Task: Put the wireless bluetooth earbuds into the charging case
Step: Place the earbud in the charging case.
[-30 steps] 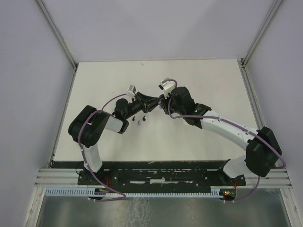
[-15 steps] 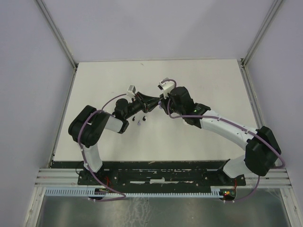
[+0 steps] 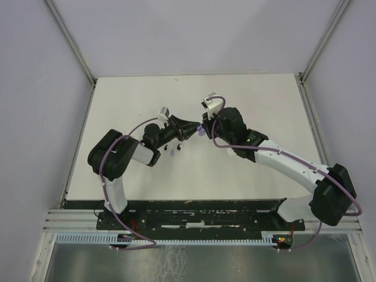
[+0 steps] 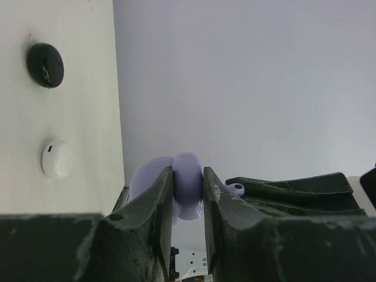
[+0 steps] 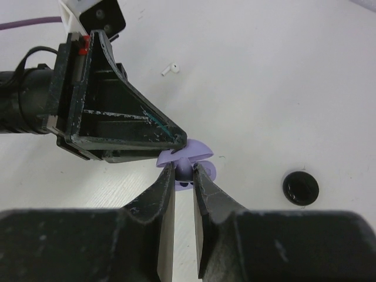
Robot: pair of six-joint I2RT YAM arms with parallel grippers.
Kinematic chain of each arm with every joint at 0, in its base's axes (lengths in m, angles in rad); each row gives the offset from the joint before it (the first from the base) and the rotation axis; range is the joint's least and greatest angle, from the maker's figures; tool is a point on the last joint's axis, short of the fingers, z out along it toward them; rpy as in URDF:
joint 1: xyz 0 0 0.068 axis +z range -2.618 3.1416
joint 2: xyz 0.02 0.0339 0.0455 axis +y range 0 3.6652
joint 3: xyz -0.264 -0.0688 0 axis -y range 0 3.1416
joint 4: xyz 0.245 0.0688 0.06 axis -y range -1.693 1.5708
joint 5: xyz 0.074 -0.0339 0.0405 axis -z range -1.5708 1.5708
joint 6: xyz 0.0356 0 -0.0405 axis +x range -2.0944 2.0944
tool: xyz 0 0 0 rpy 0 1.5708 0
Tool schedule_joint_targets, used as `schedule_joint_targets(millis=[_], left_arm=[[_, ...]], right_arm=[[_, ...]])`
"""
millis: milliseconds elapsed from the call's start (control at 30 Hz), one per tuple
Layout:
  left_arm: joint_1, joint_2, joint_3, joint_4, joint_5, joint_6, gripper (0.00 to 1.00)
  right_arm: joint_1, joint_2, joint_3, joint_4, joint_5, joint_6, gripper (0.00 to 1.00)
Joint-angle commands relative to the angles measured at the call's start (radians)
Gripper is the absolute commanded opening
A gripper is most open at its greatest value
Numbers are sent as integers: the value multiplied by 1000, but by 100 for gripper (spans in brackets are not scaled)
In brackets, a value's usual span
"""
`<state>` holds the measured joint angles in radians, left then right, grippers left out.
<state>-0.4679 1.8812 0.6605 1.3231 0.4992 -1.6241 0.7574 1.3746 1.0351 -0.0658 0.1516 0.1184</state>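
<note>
Top external: I see left gripper (image 3: 196,130) and right gripper (image 3: 204,130) tip to tip; loose earbuds (image 3: 173,155) on table (image 3: 252,100) nearby. Left wrist: fingers clamped on open lilac charging case (image 4: 188,176). Right wrist: fingers pinch lilac earbud (image 5: 184,171) at case.

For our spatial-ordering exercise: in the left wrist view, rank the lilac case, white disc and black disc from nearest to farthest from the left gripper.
1. The lilac case, clamped in the left gripper.
2. The white disc, left, on the table.
3. The black disc, upper left.
</note>
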Motion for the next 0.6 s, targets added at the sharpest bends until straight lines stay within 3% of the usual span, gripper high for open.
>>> schedule_joint_targets(millis=[0, 567], left_arm=[[-5, 32, 24, 83, 2, -43, 3], [-5, 20, 17, 103, -11, -60, 3]], right_arm=[[0, -36, 0, 59, 32, 5, 18], [1, -16, 9, 27, 61, -6, 17]])
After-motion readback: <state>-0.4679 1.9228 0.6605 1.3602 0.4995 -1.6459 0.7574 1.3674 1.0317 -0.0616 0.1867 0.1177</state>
